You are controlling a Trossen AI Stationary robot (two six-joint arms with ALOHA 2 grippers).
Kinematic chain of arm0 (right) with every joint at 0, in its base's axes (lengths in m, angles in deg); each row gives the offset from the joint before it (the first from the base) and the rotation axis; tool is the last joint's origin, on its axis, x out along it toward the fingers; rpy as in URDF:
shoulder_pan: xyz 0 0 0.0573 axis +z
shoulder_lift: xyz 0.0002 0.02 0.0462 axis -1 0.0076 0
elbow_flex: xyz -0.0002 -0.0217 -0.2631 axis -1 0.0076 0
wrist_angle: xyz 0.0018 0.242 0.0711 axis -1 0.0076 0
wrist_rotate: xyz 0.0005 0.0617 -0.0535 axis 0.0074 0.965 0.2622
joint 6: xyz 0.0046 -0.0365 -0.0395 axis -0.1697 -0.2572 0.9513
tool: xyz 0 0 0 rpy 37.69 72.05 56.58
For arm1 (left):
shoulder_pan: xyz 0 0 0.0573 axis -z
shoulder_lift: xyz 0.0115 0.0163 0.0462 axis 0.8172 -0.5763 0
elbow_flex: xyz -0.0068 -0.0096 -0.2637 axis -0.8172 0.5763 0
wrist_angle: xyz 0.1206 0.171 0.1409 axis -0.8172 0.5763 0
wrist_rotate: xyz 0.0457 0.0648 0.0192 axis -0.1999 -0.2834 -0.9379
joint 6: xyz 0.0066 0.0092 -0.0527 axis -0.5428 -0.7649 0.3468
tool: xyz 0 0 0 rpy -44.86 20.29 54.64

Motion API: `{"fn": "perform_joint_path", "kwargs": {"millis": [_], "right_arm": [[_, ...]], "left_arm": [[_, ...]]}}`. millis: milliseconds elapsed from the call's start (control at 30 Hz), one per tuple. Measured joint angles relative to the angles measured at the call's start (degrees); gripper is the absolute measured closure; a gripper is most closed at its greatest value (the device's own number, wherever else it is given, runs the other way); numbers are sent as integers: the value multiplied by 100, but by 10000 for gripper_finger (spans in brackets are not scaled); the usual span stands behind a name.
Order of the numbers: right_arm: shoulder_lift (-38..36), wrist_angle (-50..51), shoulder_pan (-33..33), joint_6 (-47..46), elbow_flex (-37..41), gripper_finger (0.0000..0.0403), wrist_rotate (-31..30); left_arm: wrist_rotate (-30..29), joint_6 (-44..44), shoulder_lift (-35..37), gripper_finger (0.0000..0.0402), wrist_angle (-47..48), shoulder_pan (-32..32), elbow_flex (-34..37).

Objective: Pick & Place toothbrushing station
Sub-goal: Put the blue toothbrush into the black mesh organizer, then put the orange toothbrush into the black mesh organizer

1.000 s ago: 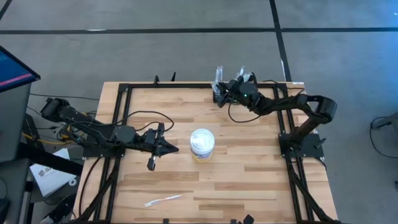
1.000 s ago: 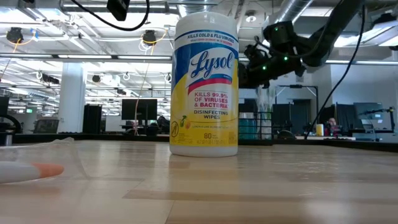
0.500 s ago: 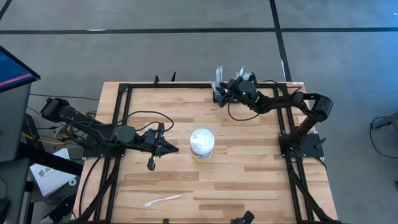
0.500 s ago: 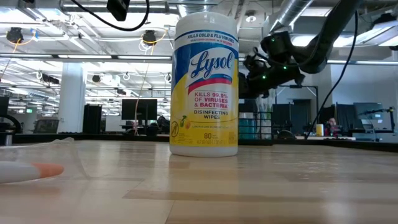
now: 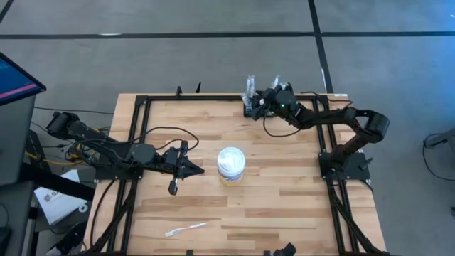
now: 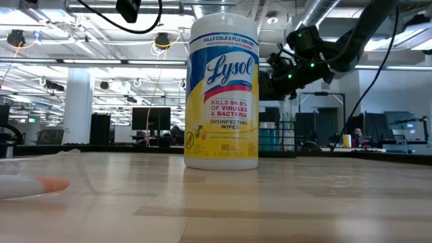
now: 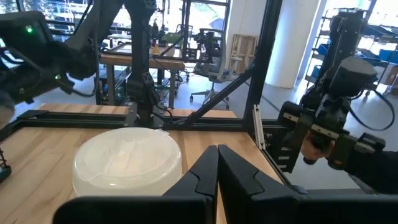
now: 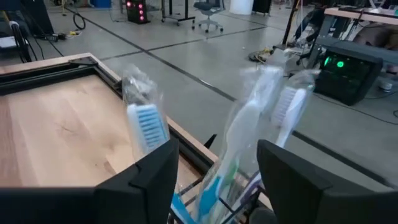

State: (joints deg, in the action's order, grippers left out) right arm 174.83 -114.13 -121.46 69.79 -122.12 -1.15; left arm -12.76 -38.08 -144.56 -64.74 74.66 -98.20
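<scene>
While our right gripper (image 8: 211, 180) stands spread around the toothbrushing station (image 5: 250, 107) at the table's (image 5: 284, 199) far edge—ungripped—we risk toppling its wrapped toothbrushes (image 8: 144, 118).

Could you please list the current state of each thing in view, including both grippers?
Black slotted toothbrushing station: standing at the table's far edge, wrapped toothbrushes upright in it.
Right gripper: open, fingers on either side of the toothbrushes, nothing held.
Left gripper: shut, empty, pointing at the tub.
Round white-lidded wipes tub: upright, lid on, mid-table.
Single wrapped toothbrush: lying flat near the table's front edge.
</scene>
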Motion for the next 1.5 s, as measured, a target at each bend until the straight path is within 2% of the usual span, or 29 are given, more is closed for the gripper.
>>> {"fn": "perform_joint_path", "kwargs": {"millis": [367, 667, 967, 1133, 1300, 1500], "right_arm": [[-985, 851, 46, 155, 0, 211, -2], [-1775, 1449, 587, 173, 0, 207, -1], [-2058, 2085, 1320, 165, 0, 223, -1], [-2060, 2143, 1736, 155, 0, 235, 1], [-2060, 2124, 2009, 122, 0, 247, 0], [-2060, 2166, 2200, 107, 0, 264, 0]], "left_arm": [[0, 21, 0, 400, 11, 0, 0], [19, 789, 2, 400, 748, 89, 0], [458, 2367, 2, 400, 1643, 583, 0], [415, 3261, -39, 400, 1915, 1104, 0], [299, 4198, -431, 400, 1905, 1446, 0], [591, 5440, -1171, 400, 1922, 1761, 0]]}}
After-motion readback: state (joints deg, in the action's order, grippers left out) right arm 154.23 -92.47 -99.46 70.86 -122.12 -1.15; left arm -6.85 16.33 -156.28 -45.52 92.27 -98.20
